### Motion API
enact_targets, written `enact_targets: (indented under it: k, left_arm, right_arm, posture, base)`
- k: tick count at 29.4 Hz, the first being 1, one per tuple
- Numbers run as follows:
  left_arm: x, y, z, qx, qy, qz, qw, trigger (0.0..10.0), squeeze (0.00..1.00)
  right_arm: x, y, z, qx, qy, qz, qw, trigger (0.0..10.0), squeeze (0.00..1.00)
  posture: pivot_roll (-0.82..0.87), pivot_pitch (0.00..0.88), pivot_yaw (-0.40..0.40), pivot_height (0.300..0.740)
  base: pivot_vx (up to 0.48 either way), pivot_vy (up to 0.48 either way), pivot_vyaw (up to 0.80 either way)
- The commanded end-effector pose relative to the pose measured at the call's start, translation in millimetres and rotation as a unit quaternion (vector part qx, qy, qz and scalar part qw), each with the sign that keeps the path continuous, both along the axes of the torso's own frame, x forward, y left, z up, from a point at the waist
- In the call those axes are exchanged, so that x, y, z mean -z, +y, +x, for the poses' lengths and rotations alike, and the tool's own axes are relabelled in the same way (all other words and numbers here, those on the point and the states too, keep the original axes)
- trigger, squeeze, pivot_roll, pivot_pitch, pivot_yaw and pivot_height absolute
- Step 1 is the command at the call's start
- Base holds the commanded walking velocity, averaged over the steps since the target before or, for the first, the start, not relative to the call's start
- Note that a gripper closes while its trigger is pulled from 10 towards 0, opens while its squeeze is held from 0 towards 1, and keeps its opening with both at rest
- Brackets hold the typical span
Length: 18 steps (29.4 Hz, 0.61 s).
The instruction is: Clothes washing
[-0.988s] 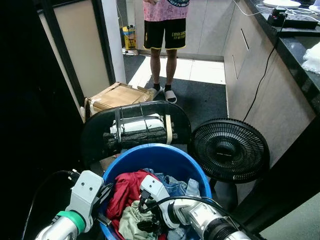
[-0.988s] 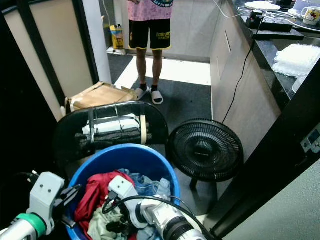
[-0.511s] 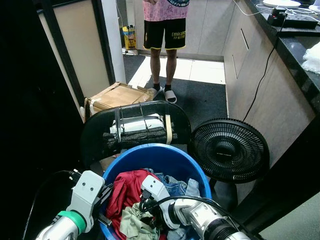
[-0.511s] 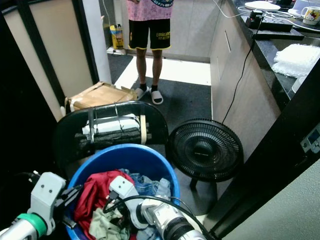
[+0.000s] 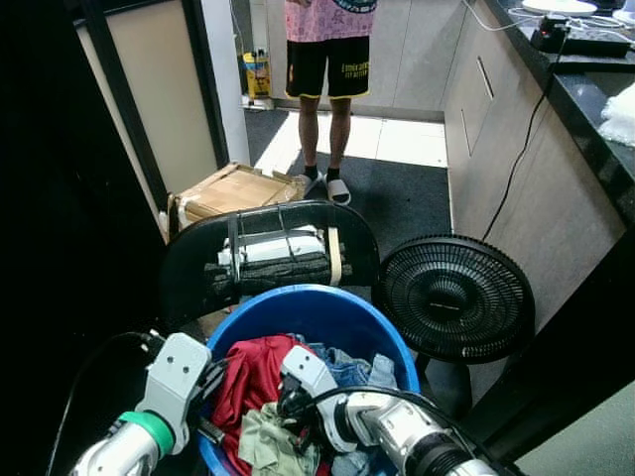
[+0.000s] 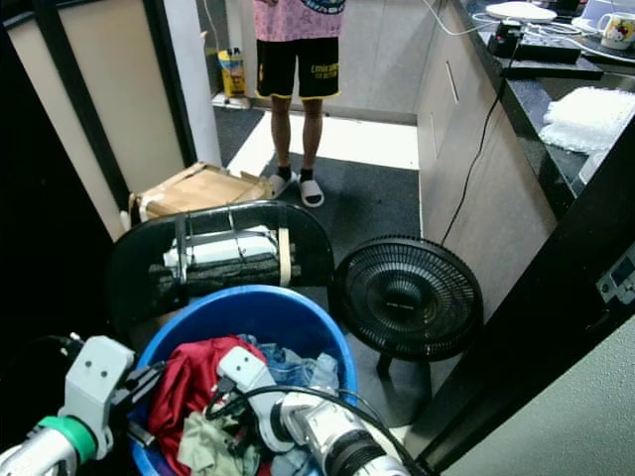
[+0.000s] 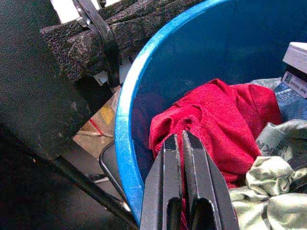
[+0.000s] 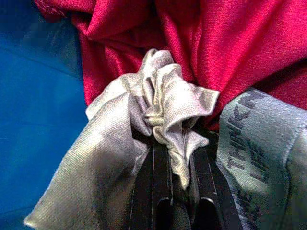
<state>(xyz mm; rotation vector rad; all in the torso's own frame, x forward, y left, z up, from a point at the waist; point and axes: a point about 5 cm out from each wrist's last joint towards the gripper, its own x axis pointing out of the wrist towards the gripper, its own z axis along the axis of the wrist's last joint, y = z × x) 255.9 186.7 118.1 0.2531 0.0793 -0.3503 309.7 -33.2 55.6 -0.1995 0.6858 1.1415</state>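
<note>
Clothes (image 5: 298, 397) fill the blue tub (image 5: 342, 307) at six o'clock. The right gripper (image 8: 172, 158) pinches a grey-green garment (image 8: 144, 124), so picking up is under way; next it needs a clean lift clear. The left gripper (image 7: 182, 158), fingers pressed together, sits at the rim, nearer the red cloth (image 7: 220, 120) than a second ago.

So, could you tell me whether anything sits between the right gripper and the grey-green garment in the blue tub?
Nothing visible does: the right gripper already has its jaws shut on a fold of the grey-green garment, in the blue tub.
</note>
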Motion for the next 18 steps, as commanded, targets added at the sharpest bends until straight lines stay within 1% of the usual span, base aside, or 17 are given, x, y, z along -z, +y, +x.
enact_targets:
  k: [1,2,3,6,7,8,9,10,11,12,14,15,17,18]
  left_arm:
    - [10,1.6,-2.8,-0.003,0.021,0.007,1.000,10.0,0.00]
    - [10,1.3,-1.9,-0.003,0.020,0.007,1.000,10.0,0.00]
    - [9,1.1,-1.0,-0.004,0.019,0.007,1.000,10.0,0.00]
    - [9,1.0,-0.4,-0.004,0.018,0.006,1.000,10.0,0.00]
    - [9,1.1,0.3,-0.005,0.015,0.005,1.000,10.0,0.00]
    - [9,1.1,0.3,-0.005,0.015,0.005,1.000,10.0,0.00]
    - [8,1.5,1.2,-0.007,0.012,0.004,1.000,10.0,0.00]
    - [7,1.9,2.0,-0.010,0.010,0.002,1.000,10.0,0.00]
    - [7,1.9,2.0,-0.010,0.010,0.002,1.000,10.0,0.00]
    - [7,2.2,2.6,-0.011,0.008,0.001,1.000,10.0,0.00]
    - [7,2.2,2.6,-0.011,0.008,0.001,1.000,10.0,0.00]
    - [7,2.2,3.8,-0.014,0.006,0.000,1.000,10.0,0.00]
    - [7,2.2,3.8,-0.014,0.006,0.000,1.000,10.0,0.00]
    - [7,1.7,4.9,-0.016,0.005,-0.001,1.000,10.0,0.00]
  right_arm:
    - [1,3.9,-1.6,-0.001,0.001,0.004,1.000,0.0,0.00]
    - [0,3.9,-0.6,0.001,-0.002,0.007,1.000,0.0,0.00]
    - [-4,4.7,1.3,0.007,-0.003,0.020,1.000,0.0,0.00]
    - [-6,5.2,2.6,0.011,-0.004,0.029,1.000,0.0,0.00]
    - [-17,8.7,5.9,0.020,0.001,0.072,0.997,0.0,0.00]
    - [-17,8.7,5.9,0.020,0.001,0.072,0.997,0.0,0.00]
    - [-38,14.4,11.5,0.035,0.015,0.156,0.987,0.0,0.00]
    - [-66,17.2,16.3,0.038,0.021,0.244,0.969,0.0,0.00]
    - [-66,17.2,16.3,0.038,0.021,0.244,0.969,0.0,0.00]
    - [-84,17.2,18.2,0.034,0.023,0.300,0.953,0.0,0.00]
    - [-84,17.2,18.2,0.034,0.023,0.300,0.953,0.0,0.00]
    - [-116,12.5,21.1,0.027,0.005,0.374,0.927,0.0,0.00]
    - [-116,12.5,21.1,0.027,0.005,0.374,0.927,0.0,0.00]
    - [-144,5.4,22.8,0.022,-0.021,0.429,0.903,0.0,0.00]
  posture:
    - [0.05,0.111,0.084,0.740]
    - [0.05,0.106,0.083,0.740]
    - [0.05,0.102,0.080,0.740]
    - [0.05,0.100,0.079,0.740]
    - [0.05,0.096,0.075,0.740]
    - [0.05,0.096,0.075,0.740]
    - [0.05,0.088,0.069,0.740]
    - [0.04,0.081,0.065,0.740]
    - [0.04,0.081,0.065,0.740]
    - [0.04,0.081,0.065,0.740]
    - [0.04,0.081,0.065,0.740]
    - [0.04,0.062,0.052,0.740]
    - [0.04,0.062,0.052,0.740]
    - [0.04,0.056,0.048,0.740]
  base:
    - [0.000,0.000,0.00]
    - [0.000,0.000,0.00]
    - [0.000,0.000,0.00]
    - [0.000,0.000,0.00]
    - [0.000,0.000,0.00]
    - [0.000,0.000,0.00]
    - [0.000,0.000,0.00]
    - [0.000,0.000,0.00]
    - [0.000,0.000,0.00]
    - [0.000,0.000,0.00]
    - [0.000,0.000,0.00]
    - [0.000,0.000,0.00]
    - [0.000,0.000,0.00]
    - [0.000,0.000,0.00]
